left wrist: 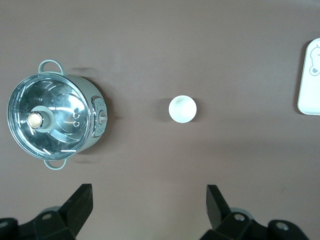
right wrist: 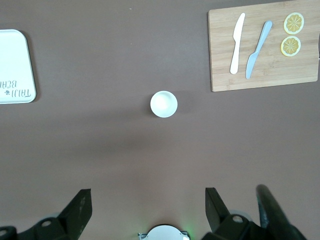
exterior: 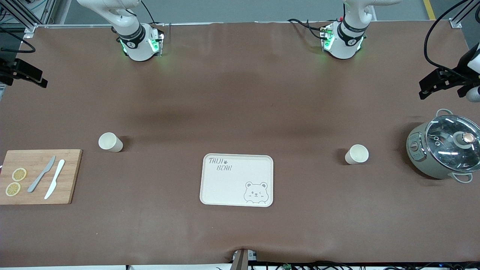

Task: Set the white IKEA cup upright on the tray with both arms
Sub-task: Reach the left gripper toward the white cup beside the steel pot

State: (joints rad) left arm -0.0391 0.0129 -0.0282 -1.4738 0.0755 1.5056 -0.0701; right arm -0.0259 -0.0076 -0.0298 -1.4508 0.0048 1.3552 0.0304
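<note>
- Cup, white, toward the left arm's end of the table (exterior: 356, 154): stands upright on the brown table cover (exterior: 240, 93), mouth up, long axis vertical (the left wrist view looks straight down into its round opening (left wrist: 182, 108)). Nothing touches it.
- Cup, white, second piece, toward the right arm's end (exterior: 110, 142): also upright with its rim up, axis vertical; the right wrist view shows it as a plain circle (right wrist: 163, 104). A little farther from the front camera than the first cup.
- Tray, cream, rounded corners (exterior: 237, 180): lies flat between the two cups and nearer to the front camera than both, well apart from each. Its long side runs along the table's length. Grey "TAIJI BEAR" lettering at one corner, bear face at the diagonal corner. Nothing lies on it.
- Left gripper (left wrist: 149, 205): up in the air over the table between the first cup and the pot, fingers spread wide, holding nothing.
- Right gripper (right wrist: 147, 210): high over the table near the second cup, fingers wide apart, holding nothing.
- Pot, grey-green, glass lid with knob (exterior: 445, 149): at the left arm's end, beside the first cup, apart from it.
- Wooden cutting board (exterior: 71, 176): at the right arm's end, carrying a grey knife (exterior: 41, 174), a white knife (exterior: 54, 179) and two lemon slices (exterior: 15, 181).
</note>
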